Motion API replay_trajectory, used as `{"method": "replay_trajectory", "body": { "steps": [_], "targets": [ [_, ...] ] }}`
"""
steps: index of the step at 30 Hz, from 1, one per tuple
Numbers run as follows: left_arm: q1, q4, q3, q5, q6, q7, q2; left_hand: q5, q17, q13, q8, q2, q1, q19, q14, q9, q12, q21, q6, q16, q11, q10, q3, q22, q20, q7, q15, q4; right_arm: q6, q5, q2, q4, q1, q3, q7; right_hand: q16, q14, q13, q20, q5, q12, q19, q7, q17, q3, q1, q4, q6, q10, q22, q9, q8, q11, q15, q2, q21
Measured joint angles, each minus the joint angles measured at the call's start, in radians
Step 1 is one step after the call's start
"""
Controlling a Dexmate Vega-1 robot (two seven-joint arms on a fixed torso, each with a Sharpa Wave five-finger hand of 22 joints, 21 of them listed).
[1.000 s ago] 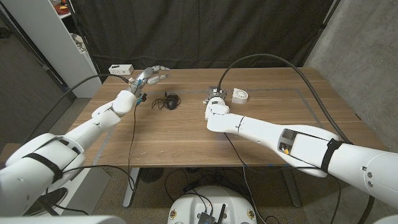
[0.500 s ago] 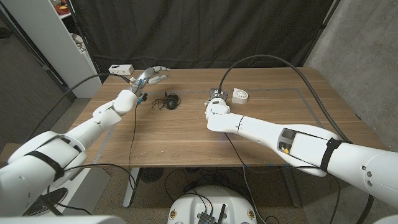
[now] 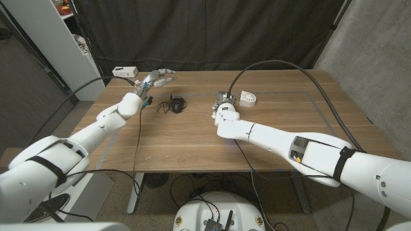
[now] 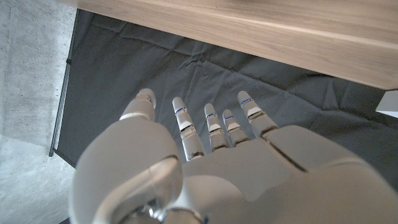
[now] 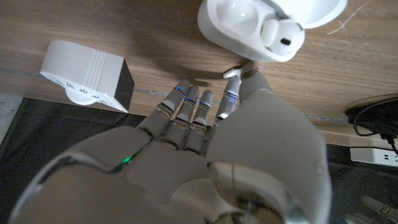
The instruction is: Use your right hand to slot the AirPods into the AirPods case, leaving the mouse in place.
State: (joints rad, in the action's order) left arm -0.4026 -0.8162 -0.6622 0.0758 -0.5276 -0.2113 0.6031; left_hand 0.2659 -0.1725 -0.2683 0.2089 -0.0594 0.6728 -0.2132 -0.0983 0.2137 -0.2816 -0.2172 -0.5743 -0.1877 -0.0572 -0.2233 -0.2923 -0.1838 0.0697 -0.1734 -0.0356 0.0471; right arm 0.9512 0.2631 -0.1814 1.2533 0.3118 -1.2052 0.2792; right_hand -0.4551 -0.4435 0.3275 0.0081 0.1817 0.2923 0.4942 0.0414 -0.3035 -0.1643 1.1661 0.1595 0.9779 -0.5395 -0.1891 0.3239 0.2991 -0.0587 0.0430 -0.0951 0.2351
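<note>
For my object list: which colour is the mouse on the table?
The mouse is black, with a dark cable; the head view shows it best.

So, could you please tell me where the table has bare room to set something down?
Bare wood spans the near half of the table and its right side beyond the AirPods case. It is crowded between the mouse, the right hand and the case.

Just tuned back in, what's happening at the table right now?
The right hand hovers by the open AirPods case, fingers extended toward it, holding nothing that shows. One AirPod sits in the case, not fully seated. The left hand waits open at the table's far edge, and the mouse lies untouched between the arms.
</note>
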Motion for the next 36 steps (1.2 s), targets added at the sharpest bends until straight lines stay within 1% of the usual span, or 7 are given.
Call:
{"method": "replay_trajectory", "body": {
  "steps": [4,7,11,23,25,30,36],
  "targets": [
    [0.012,0.025,-0.004,0.000,-0.019,-0.002,-0.008,-0.004,0.000,0.000,0.000,0.000,0.000,0.000,0.000,0.000,0.000,0.000,-0.002,0.000,-0.002,-0.002,0.000,0.000,0.000,0.002,0.000,0.000,-0.013,0.006,-0.027,0.047,0.023,0.018,0.017,0.000,-0.005,0.005,0.001,0.000,0.004,-0.001,0.005,0.005,-0.008,0.009,0.000,0.006,-0.013,0.000,0.000,0.018,-0.013,0.005,-0.001,0.000],
    [0.021,0.049,-0.009,-0.001,-0.031,-0.003,-0.015,-0.004,0.000,0.000,0.000,0.000,0.000,0.000,0.000,0.000,0.000,0.000,-0.008,0.000,-0.002,-0.002,0.007,0.000,0.000,-0.003,0.000,0.001,-0.021,0.008,-0.053,0.089,0.041,0.031,0.022,0.000,-0.005,0.005,0.006,0.000,0.004,-0.006,0.018,0.006,-0.009,0.009,0.001,0.013,-0.014,0.000,0.000,0.018,-0.033,0.005,-0.001,0.000],
    [0.033,0.076,-0.014,-0.002,-0.052,-0.007,-0.023,-0.004,0.000,0.000,0.000,-0.004,0.004,0.000,0.000,0.000,0.000,0.008,-0.008,0.000,-0.005,-0.006,0.008,0.000,0.000,-0.003,0.000,0.000,-0.039,0.012,-0.100,0.177,0.075,0.057,0.030,0.000,-0.005,0.005,0.006,0.000,0.004,-0.006,0.038,0.004,-0.015,0.020,-0.001,0.015,-0.018,0.000,0.002,0.018,-0.039,0.005,0.004,0.000],
    [0.072,0.166,-0.038,-0.010,-0.101,-0.008,-0.050,-0.012,0.000,0.000,0.000,-0.008,0.000,0.000,0.000,0.000,0.000,0.008,-0.008,0.000,-0.005,-0.006,0.013,0.000,0.000,-0.003,0.000,0.004,-0.149,0.025,-0.211,0.384,0.184,0.147,0.067,0.000,-0.005,0.009,0.002,0.000,0.004,-0.010,0.050,0.004,-0.015,0.015,-0.001,0.014,-0.016,0.000,0.004,0.018,-0.052,0.005,-0.005,0.000],
    [0.074,0.171,-0.040,-0.011,-0.104,-0.008,-0.052,-0.012,0.000,0.000,0.000,-0.008,0.000,0.000,0.000,0.000,0.000,0.008,-0.008,0.000,-0.005,-0.006,0.012,0.000,0.000,-0.003,0.000,0.004,-0.164,0.025,-0.229,0.410,0.201,0.161,0.067,0.000,-0.005,0.009,-0.003,0.000,0.004,-0.016,0.064,0.004,-0.015,0.015,-0.001,0.017,-0.019,0.000,0.004,0.018,-0.061,0.005,-0.005,0.000],
    [0.075,0.173,-0.045,-0.015,-0.106,-0.012,-0.054,-0.012,0.000,0.000,0.000,-0.008,0.000,0.000,0.000,0.000,0.000,0.008,-0.008,0.000,-0.005,-0.006,0.012,0.000,0.000,-0.003,0.000,0.004,-0.230,0.027,-0.281,0.471,0.244,0.192,0.053,0.001,-0.001,0.014,-0.016,-0.001,0.004,-0.028,0.068,-0.001,-0.015,0.023,-0.001,0.021,-0.028,0.002,0.004,0.017,-0.095,0.002,-0.013,-0.006],
    [0.068,0.155,-0.047,-0.017,-0.093,-0.018,-0.052,-0.019,0.000,0.000,0.000,-0.012,0.004,0.000,0.000,0.000,0.005,0.008,-0.008,0.000,-0.005,-0.006,0.012,0.000,0.000,-0.003,0.000,0.004,-0.290,0.034,-0.340,0.529,0.289,0.224,0.024,0.001,0.006,0.014,-0.023,-0.004,0.008,-0.035,0.085,-0.001,-0.015,0.027,-0.001,0.027,-0.026,0.003,0.004,0.016,-0.103,0.001,-0.017,-0.007]
  ]
}}
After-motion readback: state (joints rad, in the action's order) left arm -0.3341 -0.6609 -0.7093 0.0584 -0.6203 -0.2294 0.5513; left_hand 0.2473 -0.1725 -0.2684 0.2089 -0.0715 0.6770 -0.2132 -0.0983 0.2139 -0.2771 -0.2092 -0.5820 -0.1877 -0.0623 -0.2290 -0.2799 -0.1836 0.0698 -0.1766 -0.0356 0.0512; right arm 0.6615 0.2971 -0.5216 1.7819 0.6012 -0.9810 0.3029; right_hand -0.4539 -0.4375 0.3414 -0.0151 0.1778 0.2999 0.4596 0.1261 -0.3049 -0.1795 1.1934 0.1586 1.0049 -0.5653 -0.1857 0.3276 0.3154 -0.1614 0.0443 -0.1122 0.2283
